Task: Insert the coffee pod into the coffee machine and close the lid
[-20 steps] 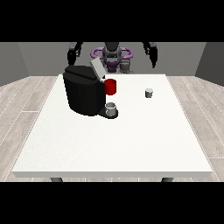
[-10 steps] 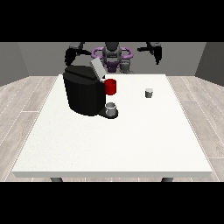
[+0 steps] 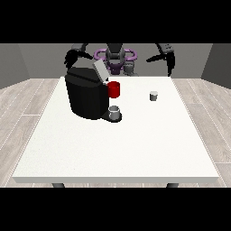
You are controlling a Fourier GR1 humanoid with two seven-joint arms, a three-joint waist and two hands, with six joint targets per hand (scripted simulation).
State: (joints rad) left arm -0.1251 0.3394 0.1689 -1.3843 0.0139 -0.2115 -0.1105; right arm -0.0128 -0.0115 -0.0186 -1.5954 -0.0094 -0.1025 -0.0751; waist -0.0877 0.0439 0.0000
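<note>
On the white table (image 3: 117,149) I see the coffee pod (image 3: 154,95) at three o'clock of the black coffee machine (image 3: 86,94), lid (image 3: 99,71) raised. Both hands (image 3: 170,66) (image 3: 71,56) hang above; their fingers I can't make out.

Even, bright light falls from above on the white counter (image 3: 135,144), without glare. The coffee machine (image 3: 85,95) casts only a faint shadow (close at its base). Walls look dim.
</note>
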